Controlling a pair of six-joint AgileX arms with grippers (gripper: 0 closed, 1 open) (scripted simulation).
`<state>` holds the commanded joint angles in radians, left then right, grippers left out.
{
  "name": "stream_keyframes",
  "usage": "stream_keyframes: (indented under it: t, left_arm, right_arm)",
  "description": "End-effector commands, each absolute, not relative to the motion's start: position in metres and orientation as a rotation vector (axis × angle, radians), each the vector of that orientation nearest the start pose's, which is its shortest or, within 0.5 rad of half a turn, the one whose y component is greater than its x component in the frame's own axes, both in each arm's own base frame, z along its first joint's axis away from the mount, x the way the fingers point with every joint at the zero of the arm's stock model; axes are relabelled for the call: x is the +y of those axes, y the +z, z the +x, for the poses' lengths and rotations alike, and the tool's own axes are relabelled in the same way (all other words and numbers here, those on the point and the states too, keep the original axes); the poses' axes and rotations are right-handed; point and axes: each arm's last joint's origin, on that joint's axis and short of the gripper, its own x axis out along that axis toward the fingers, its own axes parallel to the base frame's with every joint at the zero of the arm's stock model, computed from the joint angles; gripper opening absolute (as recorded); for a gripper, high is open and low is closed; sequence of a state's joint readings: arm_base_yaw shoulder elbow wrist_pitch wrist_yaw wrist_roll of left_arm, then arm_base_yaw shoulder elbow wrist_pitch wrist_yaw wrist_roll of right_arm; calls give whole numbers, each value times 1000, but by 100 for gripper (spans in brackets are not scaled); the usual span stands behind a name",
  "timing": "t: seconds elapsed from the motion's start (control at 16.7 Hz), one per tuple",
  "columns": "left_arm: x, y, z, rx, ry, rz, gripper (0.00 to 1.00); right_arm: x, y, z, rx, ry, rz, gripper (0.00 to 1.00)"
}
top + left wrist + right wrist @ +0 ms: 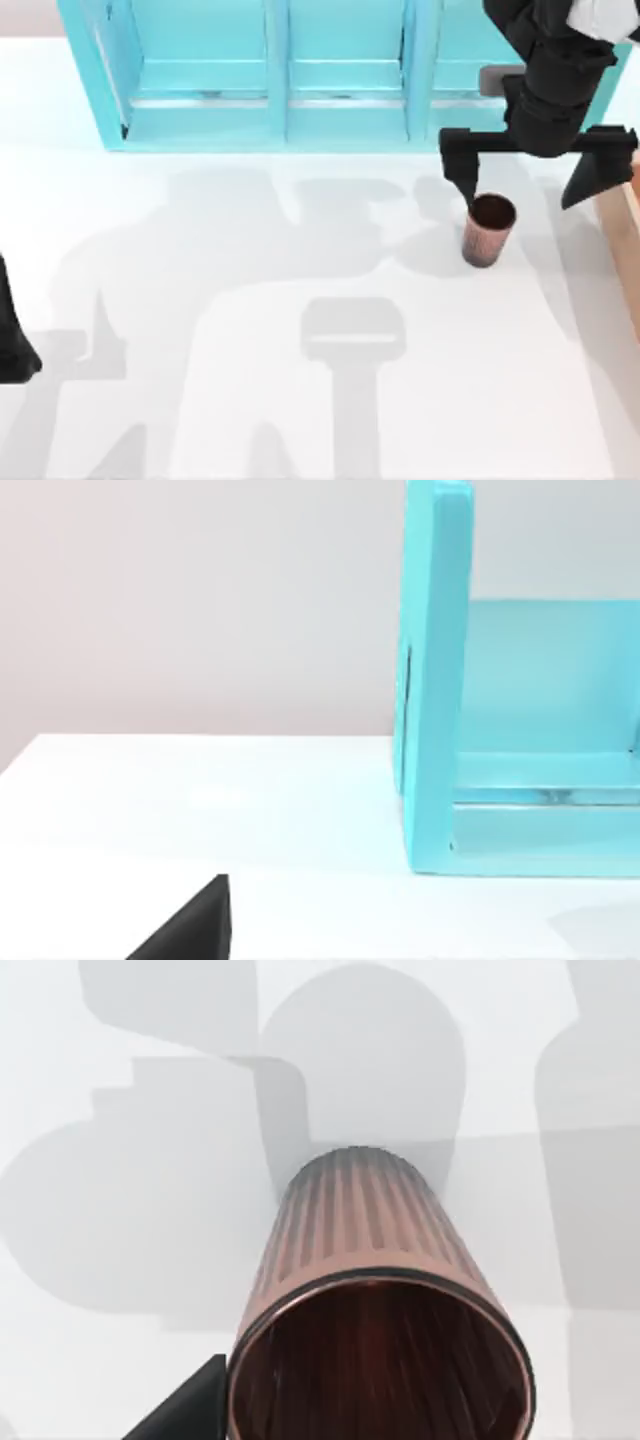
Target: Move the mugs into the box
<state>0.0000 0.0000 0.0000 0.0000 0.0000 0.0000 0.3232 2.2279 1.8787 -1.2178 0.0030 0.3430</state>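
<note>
The copper-brown mug stands upright on the white desk, toward its right side, in front of the turquoise shelf unit. The right end effector hangs above it with fingers spread wide apart; its left finger is just beside the mug's rim. The tan box lies at the desk's right edge. The left arm is parked at the left edge; whether its end effector is apart or together cannot be told.
</note>
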Motion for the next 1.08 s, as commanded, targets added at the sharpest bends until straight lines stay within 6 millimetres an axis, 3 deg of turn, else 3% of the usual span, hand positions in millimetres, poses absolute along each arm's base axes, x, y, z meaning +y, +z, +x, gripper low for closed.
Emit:
stream_keyframes:
  t: [0.18,0.48,1.08]
  left_arm:
    - [-1,160,106,0,0,0,100]
    - [-1,160,106,0,0,0,100]
    - [-1,160,106,0,0,0,100]
  right_arm:
    - [143,154,411,1572,-8,8,100]
    - [143,149,410,1573,-8,8,100]
    - [143,149,410,1573,-8,8,25]
